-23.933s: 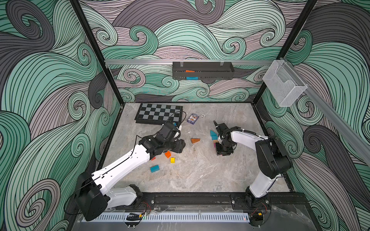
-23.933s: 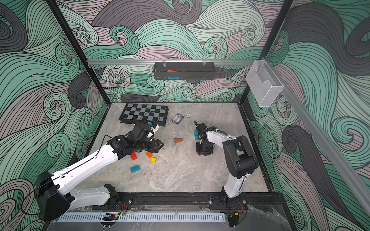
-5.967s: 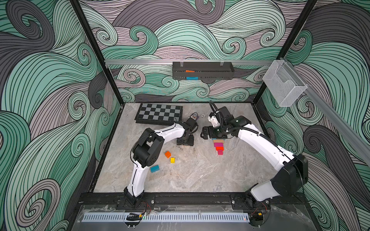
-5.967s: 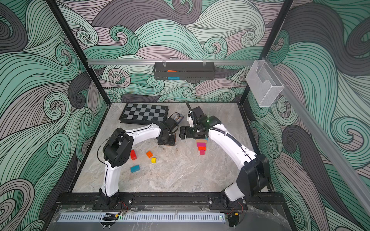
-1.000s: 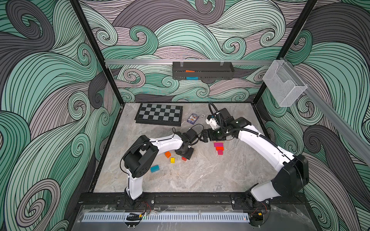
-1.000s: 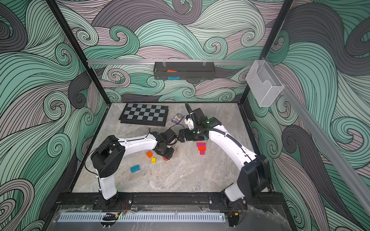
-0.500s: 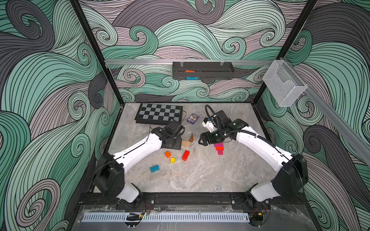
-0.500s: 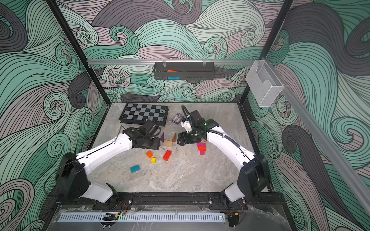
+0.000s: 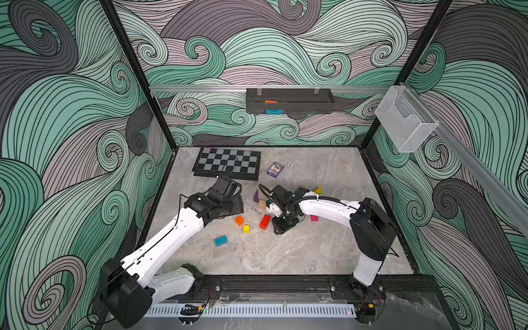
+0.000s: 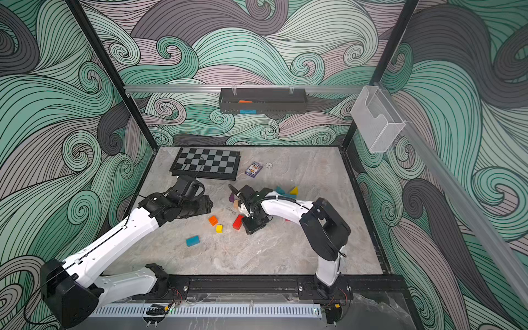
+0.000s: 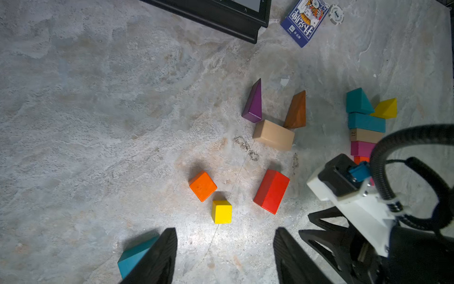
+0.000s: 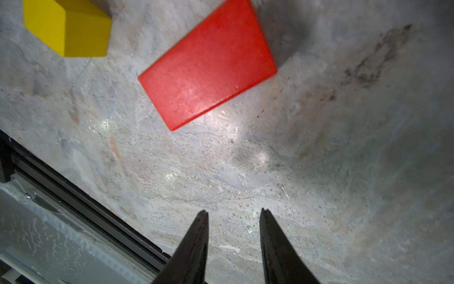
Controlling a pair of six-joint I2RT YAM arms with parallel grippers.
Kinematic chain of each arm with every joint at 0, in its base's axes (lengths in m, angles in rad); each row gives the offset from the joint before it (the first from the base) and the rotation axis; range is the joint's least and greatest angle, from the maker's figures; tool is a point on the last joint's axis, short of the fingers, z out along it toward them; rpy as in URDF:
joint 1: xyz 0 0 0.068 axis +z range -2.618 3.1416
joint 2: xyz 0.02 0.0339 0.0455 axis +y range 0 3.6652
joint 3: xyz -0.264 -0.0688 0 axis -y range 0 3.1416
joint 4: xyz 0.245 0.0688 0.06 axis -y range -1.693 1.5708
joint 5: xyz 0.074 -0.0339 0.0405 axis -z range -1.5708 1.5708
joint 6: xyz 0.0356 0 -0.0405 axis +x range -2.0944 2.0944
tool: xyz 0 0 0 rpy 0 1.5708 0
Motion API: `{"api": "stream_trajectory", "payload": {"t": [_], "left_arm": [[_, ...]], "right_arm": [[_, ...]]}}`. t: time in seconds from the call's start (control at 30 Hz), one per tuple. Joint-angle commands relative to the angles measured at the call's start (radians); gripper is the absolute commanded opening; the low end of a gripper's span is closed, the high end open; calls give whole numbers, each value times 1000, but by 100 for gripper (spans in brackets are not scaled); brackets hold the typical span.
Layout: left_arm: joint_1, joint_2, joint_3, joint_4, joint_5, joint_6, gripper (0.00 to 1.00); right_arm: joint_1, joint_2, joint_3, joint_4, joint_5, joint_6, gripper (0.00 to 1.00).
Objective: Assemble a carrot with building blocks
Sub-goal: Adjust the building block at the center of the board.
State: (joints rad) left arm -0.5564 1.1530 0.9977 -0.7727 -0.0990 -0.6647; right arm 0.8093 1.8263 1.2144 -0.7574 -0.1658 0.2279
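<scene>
**Workspace seen from above and from both wrists.** A grey marbled worktop (image 9: 285, 257) is enclosed by black frame posts (image 9: 137, 74) and walls (image 9: 71, 114) printed with green and grey swirls. A chessboard (image 9: 227, 167), a purple card box (image 9: 275, 169) and a small chip (image 11: 336, 14) are laid at the rear. A black tray (image 9: 288, 100) is hung on the rear wall, and a clear holder (image 9: 405, 125) on the side rail.

The building blocks are scattered mid-worktop. A red cuboid (image 9: 265, 222), an orange cube (image 9: 239, 220) and a yellow cube (image 9: 246, 228) are grouped near one another, and a teal block (image 9: 221, 241) is set apart. A beige block (image 11: 274, 135) is seen with a purple wedge (image 11: 253, 105) and a brown wedge (image 11: 296, 110) just beside it. A row of blocks (image 11: 364, 135) is partly hidden by the right arm (image 9: 328, 208).

The left claw (image 11: 224, 232) is spread and empty. The right claw (image 12: 234, 212) is narrowly parted and empty, near the red cuboid.
</scene>
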Motion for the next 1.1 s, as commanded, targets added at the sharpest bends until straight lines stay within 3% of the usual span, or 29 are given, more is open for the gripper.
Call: {"api": "stream_trajectory", "payload": {"t": [0.0, 0.4, 0.9, 1.07], "left_arm": [[9, -17, -13, -20, 18, -16, 64], [50, -62, -34, -33, 22, 8, 64], [70, -60, -67, -3, 68, 31, 64], [70, -25, -70, 25, 79, 44, 64]], "right_arm": [[15, 30, 24, 82, -15, 18, 30], [45, 101, 68, 254, -41, 139, 27], [41, 176, 167, 295, 172, 314, 27], [22, 181, 193, 281, 185, 338, 27]]}}
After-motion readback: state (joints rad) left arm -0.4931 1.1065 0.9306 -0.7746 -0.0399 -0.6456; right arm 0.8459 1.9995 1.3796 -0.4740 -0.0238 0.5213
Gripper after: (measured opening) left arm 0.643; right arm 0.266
